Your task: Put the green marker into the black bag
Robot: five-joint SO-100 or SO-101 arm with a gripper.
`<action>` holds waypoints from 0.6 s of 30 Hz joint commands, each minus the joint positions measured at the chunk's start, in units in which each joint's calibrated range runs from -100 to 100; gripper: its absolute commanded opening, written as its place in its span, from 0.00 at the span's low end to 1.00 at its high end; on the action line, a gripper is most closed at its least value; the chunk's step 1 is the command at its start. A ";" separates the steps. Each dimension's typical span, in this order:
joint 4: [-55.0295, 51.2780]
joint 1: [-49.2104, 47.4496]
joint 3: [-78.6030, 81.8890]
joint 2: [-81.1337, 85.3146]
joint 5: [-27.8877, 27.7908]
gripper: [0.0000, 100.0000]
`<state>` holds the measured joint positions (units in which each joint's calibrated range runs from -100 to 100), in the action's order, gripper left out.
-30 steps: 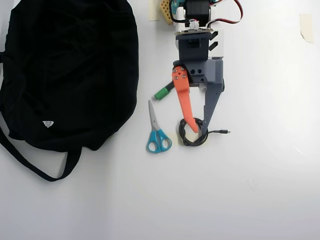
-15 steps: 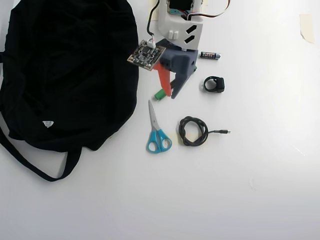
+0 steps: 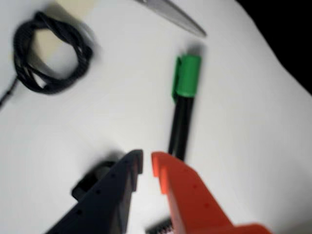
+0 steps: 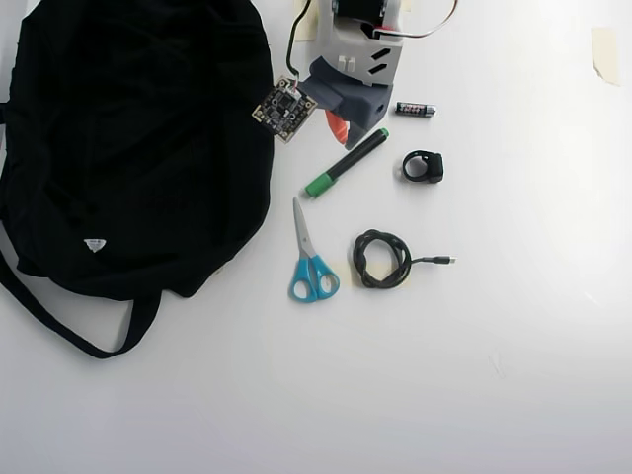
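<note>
The green marker (image 4: 346, 163) lies diagonally on the white table, its green cap toward the lower left and close to the black bag (image 4: 138, 138), which fills the left side. My gripper (image 4: 345, 135) hangs just above the marker's black upper end, mostly hidden under the wrist body. In the wrist view the gripper (image 3: 147, 163) shows its dark and orange tips almost touching, with nothing between them. The marker (image 3: 181, 107) runs away from the orange tip, just to its right and not held. The bag (image 3: 287, 29) shows as a dark corner.
Blue-handled scissors (image 4: 312, 259) lie below the marker, their blade tip (image 3: 170, 14) near the cap. A coiled black cable (image 4: 382, 260) (image 3: 51, 53), a small black ring (image 4: 424, 166) and a battery (image 4: 416, 109) sit to the right. Tape (image 4: 604, 51) marks the far right.
The arm has drawn back toward the top edge, away from the cable coil. The marker's barrel, covered before, now shows in full. The marker has not moved.
</note>
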<state>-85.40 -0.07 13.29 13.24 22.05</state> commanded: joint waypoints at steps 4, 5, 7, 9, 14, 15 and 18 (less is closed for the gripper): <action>-0.73 0.37 1.90 1.36 0.29 0.02; -0.65 0.37 2.62 1.36 0.29 0.02; -0.13 0.75 3.43 1.36 0.29 0.02; -0.04 1.34 3.52 1.28 0.18 0.03; -0.04 -0.23 3.61 1.28 0.29 0.12; -0.04 -0.52 3.61 1.28 0.34 0.15; -0.04 -0.97 3.61 1.28 0.39 0.22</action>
<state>-85.66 -0.22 17.06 13.24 22.34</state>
